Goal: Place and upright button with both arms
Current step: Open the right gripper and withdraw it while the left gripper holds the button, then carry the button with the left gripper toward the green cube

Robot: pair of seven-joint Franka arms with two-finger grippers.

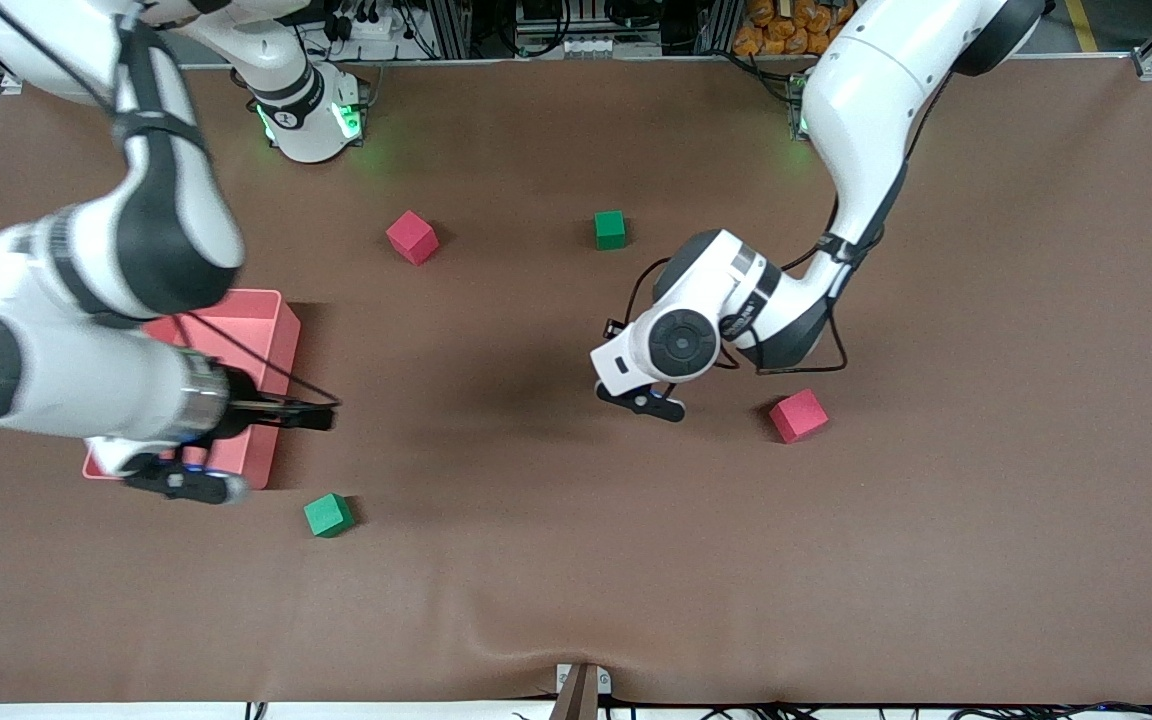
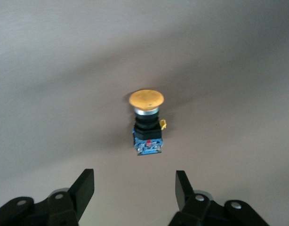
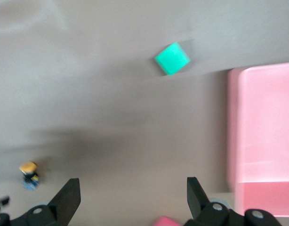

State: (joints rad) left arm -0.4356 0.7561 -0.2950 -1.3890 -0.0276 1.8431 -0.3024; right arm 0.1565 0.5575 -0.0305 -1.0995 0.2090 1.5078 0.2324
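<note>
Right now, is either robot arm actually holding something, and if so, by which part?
Nothing is held. The left tool is open over the button lying on the table; the right tool is open beside the pink tray.

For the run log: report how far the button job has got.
Done: nothing visible. The button appears to lie on its side on the mat, untouched. In hand: the left gripper hovers open over it; the right gripper, open, is by the pink tray. Left: grasp, place, upright.
</note>
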